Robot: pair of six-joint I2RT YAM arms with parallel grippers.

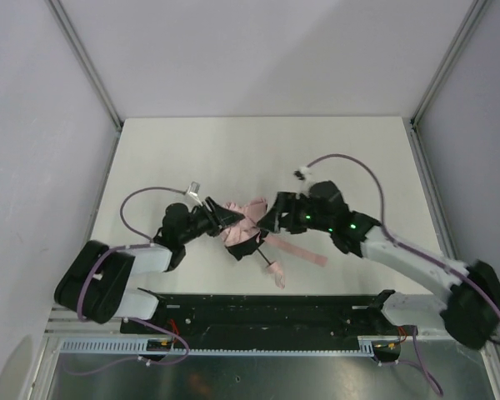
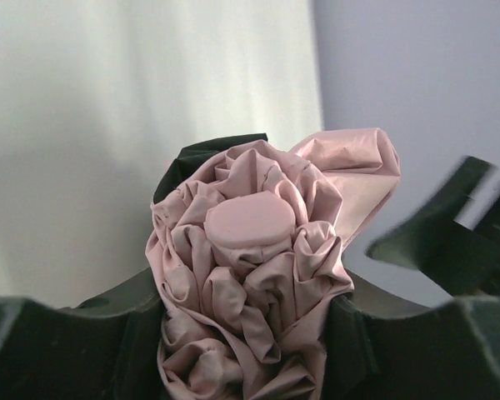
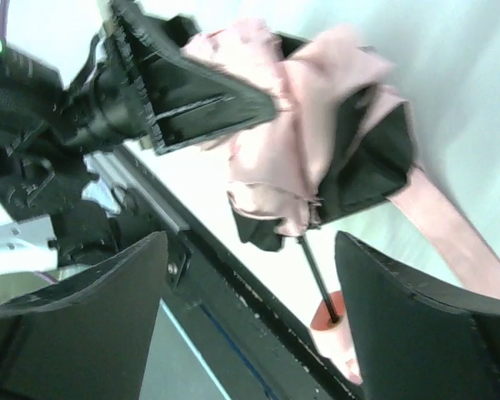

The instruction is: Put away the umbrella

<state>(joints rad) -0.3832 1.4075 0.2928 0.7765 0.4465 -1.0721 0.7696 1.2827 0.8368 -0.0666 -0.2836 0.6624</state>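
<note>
**Figure. Gathering the canopy, mid-task.** The umbrella (image 1: pixel 243 227) is at the middle of the table (image 1: pixel 342 142), between the two claws. Its pink canopy is crumpled into a loose bunch. The black shaft (image 3: pixel 315 271) runs out toward the near side and ends in the pink handle (image 1: pixel 278 279). The strap (image 1: pixel 304 252) trails off to the right.

The left gripper (image 1: pixel 210 218) is clamped on the crown end of the canopy. In its wrist view the folds fill the gap between the fingers (image 2: pixel 83 342), and the round top cap (image 2: pixel 248 221) faces the camera. The right gripper (image 3: pixel 250 250) stands with jaws wide and nothing between them, just to the right of the bunch.

*Step in hand (judged):* the fabric is being bundled and is not yet wrapped or strapped. The left claw acts as the anchor while the right is free to take a new hold.

*Next move (judged):* the right claw needs a hold on the loose right-hand folds or on the shaft, working against the left claw's grip.

*Pose:* both forearms reach in from the near corners and converge at the middle, with the wrists roughly level and facing each other. Whether the bunch rests on the table or hangs slightly above it cannot be told from overhead.
</note>
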